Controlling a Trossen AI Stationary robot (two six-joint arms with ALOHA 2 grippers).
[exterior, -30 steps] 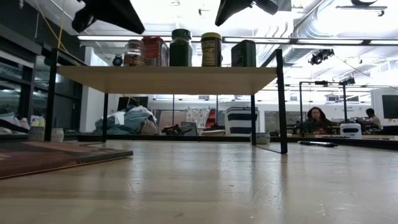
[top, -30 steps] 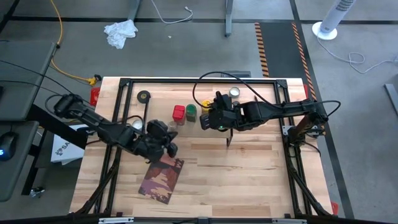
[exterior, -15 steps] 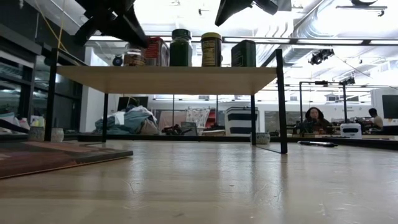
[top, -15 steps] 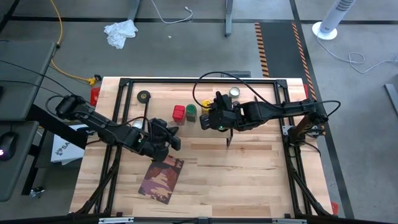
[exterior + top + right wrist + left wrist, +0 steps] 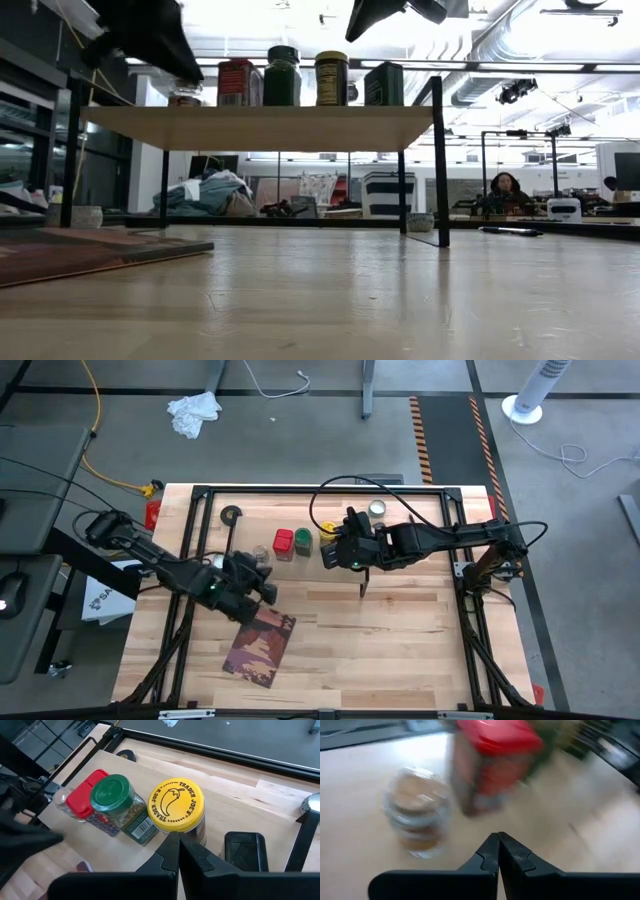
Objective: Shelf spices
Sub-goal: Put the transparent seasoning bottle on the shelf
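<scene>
Shifted since a second ago: shelf and its row of spices sliding toward frame left, left arm pulling back down-left, right arm not moving.

High view: left gripper (image 5: 262, 588) sitting closed and empty at centre-left, just below the clear glass jar (image 5: 260, 552). Red box (image 5: 284, 541) and green-topped jar (image 5: 303, 540) lining up to the jar's right. Right gripper (image 5: 335, 552) hovering closed, holding nothing, over the yellow-topped end. Black tape roll (image 5: 231, 515) lying upper left on the tabletop (image 5: 400, 650), book (image 5: 259, 643) lower left.

Low view: shelf (image 5: 260, 127) standing on thin black legs, all five containers along its top, dark green tin (image 5: 384, 84) rightmost.

Left wrist view: closed fingers pointing at the glass jar and red box, both just ahead, not touching.

Right wrist view: yellow-topped jar (image 5: 175, 805) directly ahead of the shut fingers, tin beside it.

Key relation: row's long axis is running left-right between the two grippers; left gripper is nearer the glass-jar end, right gripper nearer the tin end. Task is looking essentially done.
</scene>
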